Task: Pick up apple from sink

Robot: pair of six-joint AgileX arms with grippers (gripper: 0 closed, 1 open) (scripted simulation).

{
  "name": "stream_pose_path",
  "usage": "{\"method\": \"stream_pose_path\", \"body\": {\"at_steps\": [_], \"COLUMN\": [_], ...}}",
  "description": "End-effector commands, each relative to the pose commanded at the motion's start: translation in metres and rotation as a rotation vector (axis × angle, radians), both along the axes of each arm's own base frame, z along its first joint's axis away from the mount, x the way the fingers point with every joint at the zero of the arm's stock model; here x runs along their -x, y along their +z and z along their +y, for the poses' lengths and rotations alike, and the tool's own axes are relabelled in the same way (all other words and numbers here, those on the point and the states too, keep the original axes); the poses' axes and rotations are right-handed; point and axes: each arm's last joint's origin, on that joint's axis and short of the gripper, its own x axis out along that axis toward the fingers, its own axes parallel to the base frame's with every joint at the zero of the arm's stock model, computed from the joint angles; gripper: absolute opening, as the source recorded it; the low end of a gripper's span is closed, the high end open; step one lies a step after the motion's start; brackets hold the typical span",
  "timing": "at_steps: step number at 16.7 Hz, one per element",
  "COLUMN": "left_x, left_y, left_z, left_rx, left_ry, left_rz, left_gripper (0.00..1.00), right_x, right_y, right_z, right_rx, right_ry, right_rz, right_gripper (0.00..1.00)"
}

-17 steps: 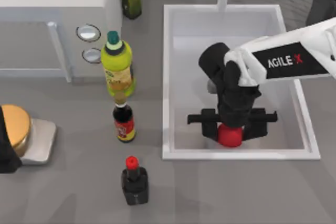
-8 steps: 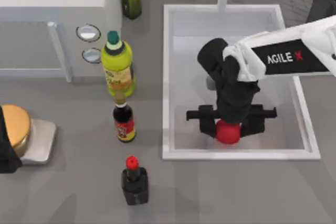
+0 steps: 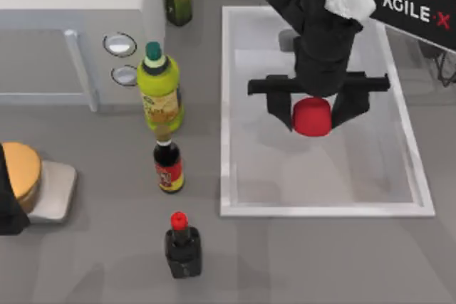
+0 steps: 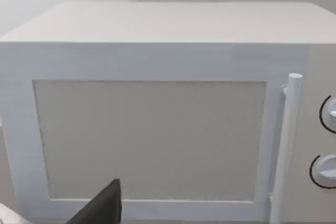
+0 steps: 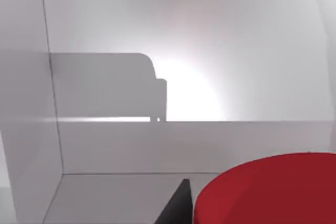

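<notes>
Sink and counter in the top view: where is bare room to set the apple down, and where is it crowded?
The right hand holds the apple over the sink. The sink floor's near half is bare, and so is the counter in front of its near rim. It is crowded left of the sink: green bottle, soy sauce bottle and red-capped dark bottle stand in a line.

Even, soft rendered light; faint shadows on sink [image 3: 228,112] floor; bright glare patch on sink floor in right wrist view.

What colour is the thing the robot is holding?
Bright red: the apple, clearest in the top view, gripped by the right end effector.
</notes>
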Motion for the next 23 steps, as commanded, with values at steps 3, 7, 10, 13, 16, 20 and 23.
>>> {"method": "stream_pose_path", "body": {"at_steps": [3,7,10,13,16,20,23], "left_x": [0.000,0.000,0.000,0.000,0.000,0.000,0.000], "left_y": [0.000,0.000,0.000,0.000,0.000,0.000,0.000], "left_z": [0.000,0.000,0.000,0.000,0.000,0.000,0.000], "left_rx": [0.000,0.000,0.000,0.000,0.000,0.000,0.000], "left_ry": [0.000,0.000,0.000,0.000,0.000,0.000,0.000], "left_rz": [0.000,0.000,0.000,0.000,0.000,0.000,0.000], "left_gripper": [1.00,1.00,1.00,1.00,1.00,1.00,1.00], "right_x": [0.009,0.021,0.021,0.021,0.015,0.021,0.040], "right_y": [0.060,0.108,0.110,0.110,0.113,0.104,0.096], "right_z": [-0.006,-0.014,-0.015,-0.019,-0.061,-0.148,-0.207], "right_rx": [0.001,-0.015,-0.016,-0.018,-0.018,-0.008,-0.012], "right_ry": [0.000,0.000,0.000,0.002,0.001,-0.005,-0.009], "right_rz": [0.002,-0.027,-0.029,-0.030,-0.031,0.010,0.029], "right_gripper": [0.00,0.00,0.00,0.00,0.00,0.00,0.00]}}
